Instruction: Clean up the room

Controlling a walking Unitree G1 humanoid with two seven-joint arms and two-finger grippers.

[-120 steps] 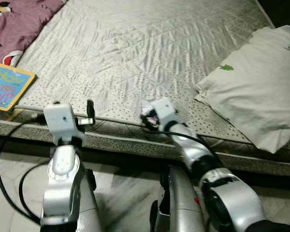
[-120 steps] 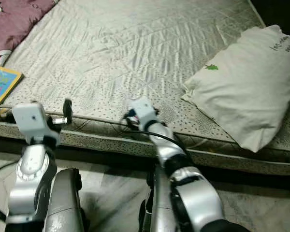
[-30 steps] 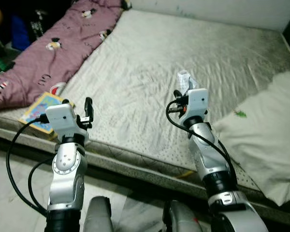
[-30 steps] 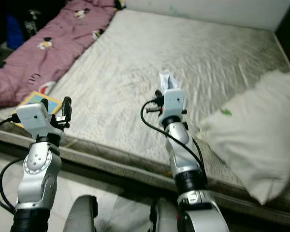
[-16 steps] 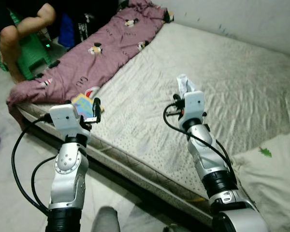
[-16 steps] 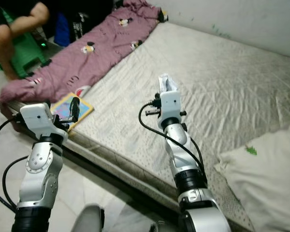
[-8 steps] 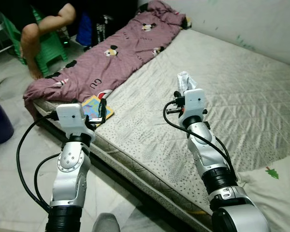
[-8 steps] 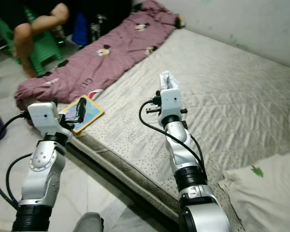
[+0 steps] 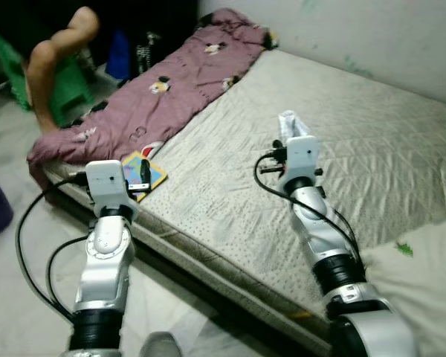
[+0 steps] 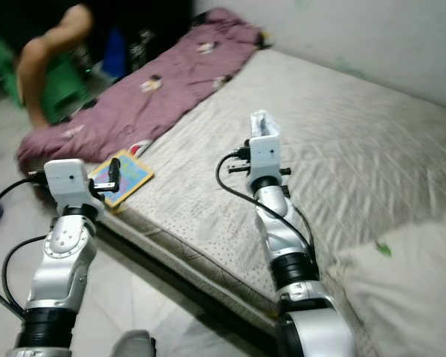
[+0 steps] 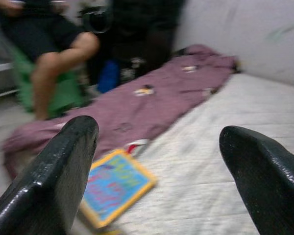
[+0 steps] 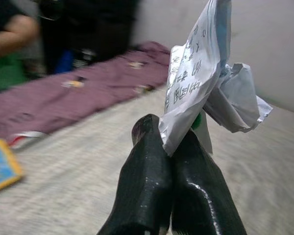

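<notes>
Crumpled white printed paper (image 12: 206, 83) stays pinched at its lower edge between the right gripper's (image 12: 169, 147) closed fingers, raised above the grey quilted mattress (image 9: 372, 141). Compared with earlier, the view has swung; the left gripper's (image 11: 161, 161) fingers remain spread, empty

I am looking into a bedroom in a home. A wide bare mattress (image 9: 372, 149) with a quilted grey cover lies low against a plain wall (image 9: 372, 37). A purple blanket (image 9: 171, 89) with cartoon prints runs along its far left side, a pillow (image 9: 424, 275) sits at the near right, and a children's book (image 9: 145, 175) rests on the near left edge.
</notes>
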